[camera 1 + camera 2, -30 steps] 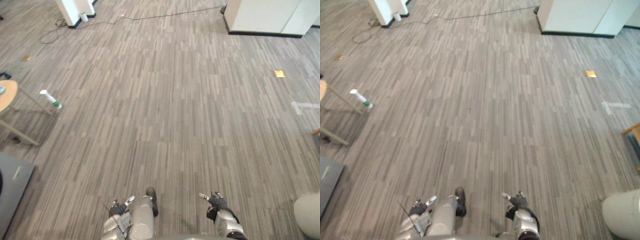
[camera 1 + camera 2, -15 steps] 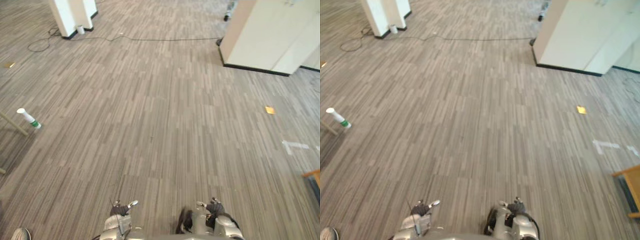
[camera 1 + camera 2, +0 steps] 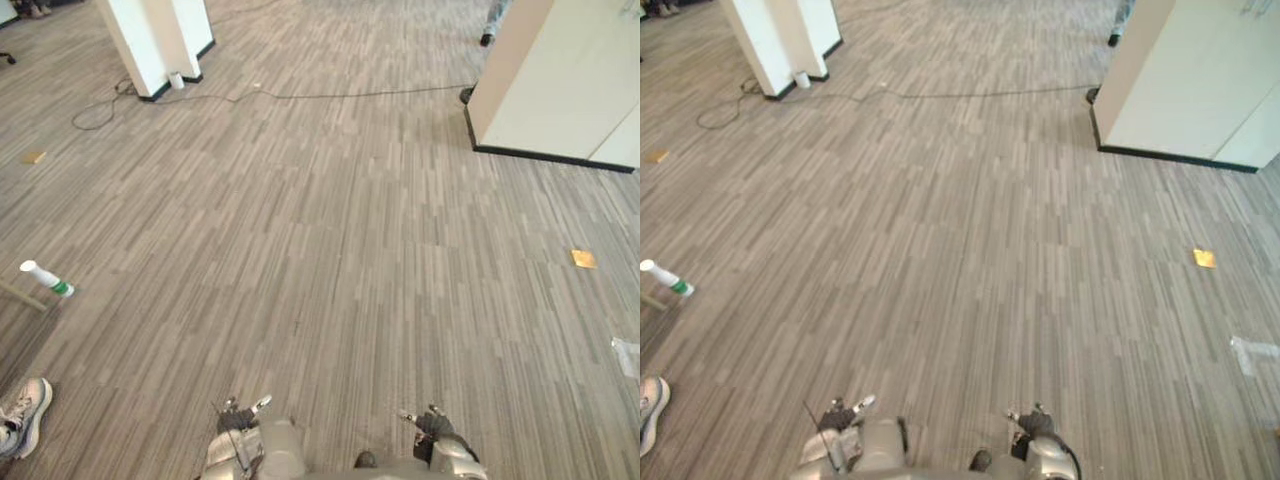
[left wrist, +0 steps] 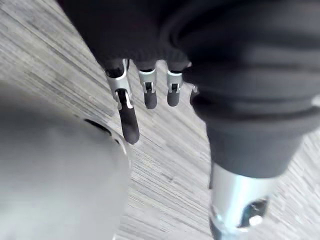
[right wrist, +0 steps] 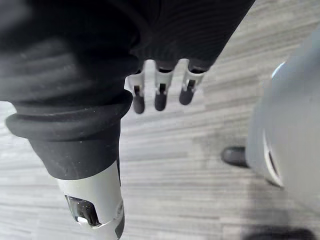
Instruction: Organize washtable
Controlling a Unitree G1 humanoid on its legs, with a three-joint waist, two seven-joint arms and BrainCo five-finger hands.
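Both hands hang low at 6 o'clock: left hand [image 3: 238, 415], right hand [image 3: 430, 422], fingers [image 4: 131, 125] released, nothing held. White bottle [image 3: 45, 279] lies on the floor [image 3: 330, 250] at 9 o'clock, by what may be a bench leg [image 3: 20, 293]. Turn there slowly and steer clear of the person's shoe [image 3: 22, 415].

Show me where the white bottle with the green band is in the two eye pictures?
Left eye view: white bottle on the floor by the left edge, about halfway down.
Right eye view: same bottle, tighter against the left edge.
Shared landmark: the yellow square on the floor, far right.
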